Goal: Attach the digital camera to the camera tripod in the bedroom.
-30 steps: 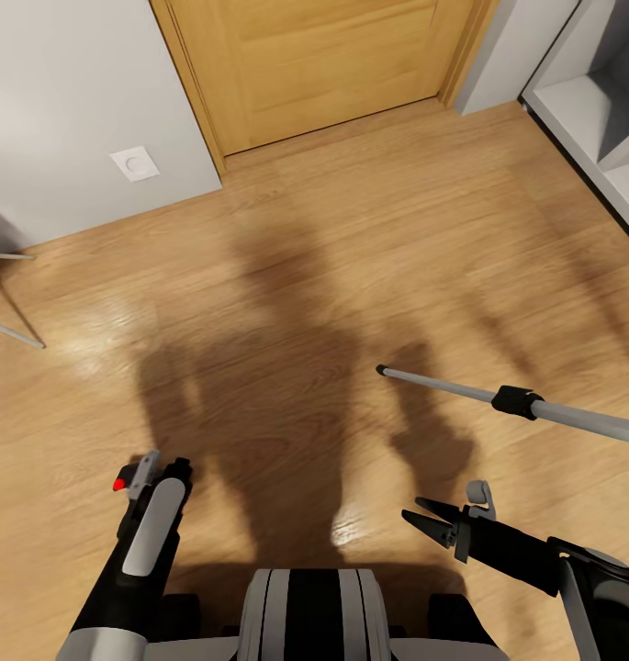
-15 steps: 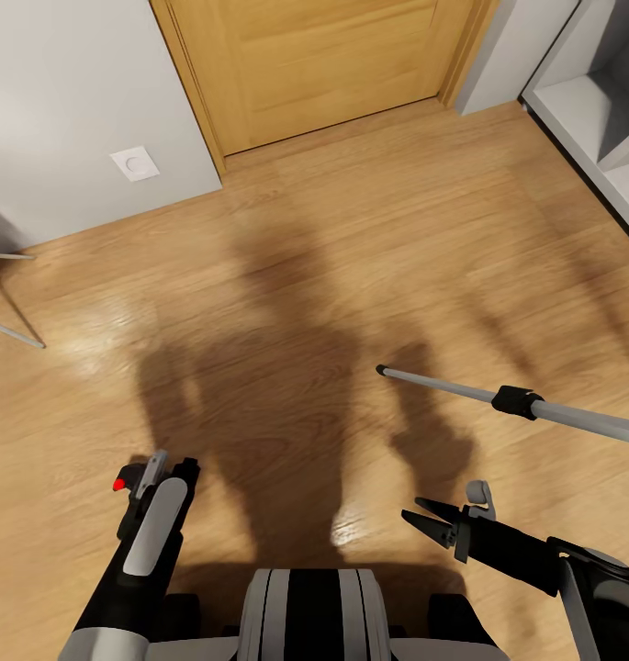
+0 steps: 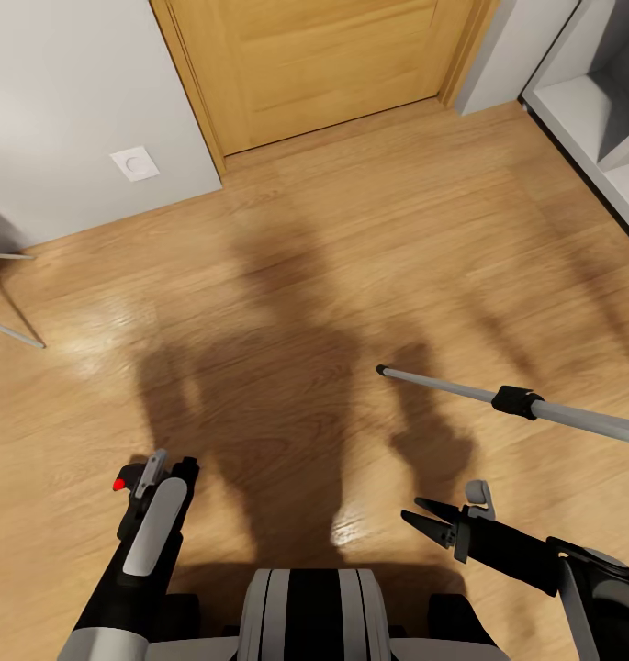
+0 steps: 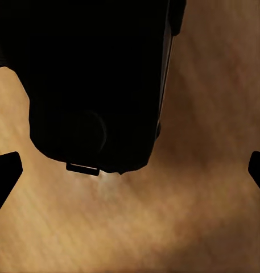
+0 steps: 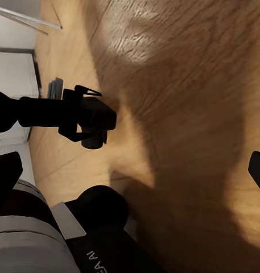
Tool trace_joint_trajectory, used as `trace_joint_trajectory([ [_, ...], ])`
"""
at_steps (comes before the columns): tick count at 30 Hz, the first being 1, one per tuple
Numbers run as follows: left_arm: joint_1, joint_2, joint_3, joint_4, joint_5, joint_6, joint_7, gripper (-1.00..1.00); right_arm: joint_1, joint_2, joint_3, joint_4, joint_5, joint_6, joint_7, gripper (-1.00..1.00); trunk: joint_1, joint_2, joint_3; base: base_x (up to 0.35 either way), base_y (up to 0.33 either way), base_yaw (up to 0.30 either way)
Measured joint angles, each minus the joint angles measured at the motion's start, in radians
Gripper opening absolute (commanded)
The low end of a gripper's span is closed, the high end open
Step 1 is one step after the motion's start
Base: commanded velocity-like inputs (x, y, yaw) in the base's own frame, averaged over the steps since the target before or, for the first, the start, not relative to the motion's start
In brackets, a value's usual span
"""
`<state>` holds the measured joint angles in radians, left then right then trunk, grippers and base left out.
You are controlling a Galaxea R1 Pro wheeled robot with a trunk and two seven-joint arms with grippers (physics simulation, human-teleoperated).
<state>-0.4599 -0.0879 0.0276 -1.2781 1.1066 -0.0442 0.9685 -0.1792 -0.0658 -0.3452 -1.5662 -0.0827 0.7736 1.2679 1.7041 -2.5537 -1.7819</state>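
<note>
Nothing moved; digital camera point(image 3: 138, 477) in left gripper point(image 3: 153, 477).

One oak wooden door point(image 3: 328, 64) stands at the far wall. Beside it, on the light grey wall, there is one white square wall plate point(image 3: 135, 164). One white cube shelf point(image 3: 594, 119) is on the door's other side. Nearer than the door, over the light wood floor point(image 3: 351, 248), one silver metal tripod leg point(image 3: 525, 407) shows, carrying one black joint collar point(image 3: 516, 402). Two dark robot hands appear: one left hand point(image 3: 153, 477) and one right hand point(image 3: 433, 523). One small black boxy camera point(image 4: 95, 85) sits at the left hand (with one red dot point(image 3: 120, 484)). Two thin grey legs point(image 3: 11, 330) of some furniture cross the wall-side edge.
</note>
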Motion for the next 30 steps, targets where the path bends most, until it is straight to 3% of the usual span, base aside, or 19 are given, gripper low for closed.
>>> trace_joint_trajectory([
  [11, 0.000, -0.001, 0.001, 0.007, 0.002, 0.002, -0.055, 1.00, 0.000, 0.000, 0.000, 0.000, 0.000, 0.000, -0.001, 1.00, 0.000, 0.000, 0.000, 0.000, 0.000, 0.000],
  [12, 0.000, 0.003, 0.002, 0.010, -0.004, 0.004, -0.089, 1.00, 0.000, 0.000, -0.003, 0.000, 0.000, 0.000, 0.000, 1.00, 0.000, 0.000, 0.000, 0.000, 0.000, 0.000],
  [30, 0.000, 0.012, 0.008, 0.010, -0.005, 0.003, -0.101, 1.00, 0.000, 0.000, 0.004, 0.000, 0.000, -0.001, -0.002, 1.00, 0.000, 0.000, 0.000, 0.000, 0.000, 0.000],
])
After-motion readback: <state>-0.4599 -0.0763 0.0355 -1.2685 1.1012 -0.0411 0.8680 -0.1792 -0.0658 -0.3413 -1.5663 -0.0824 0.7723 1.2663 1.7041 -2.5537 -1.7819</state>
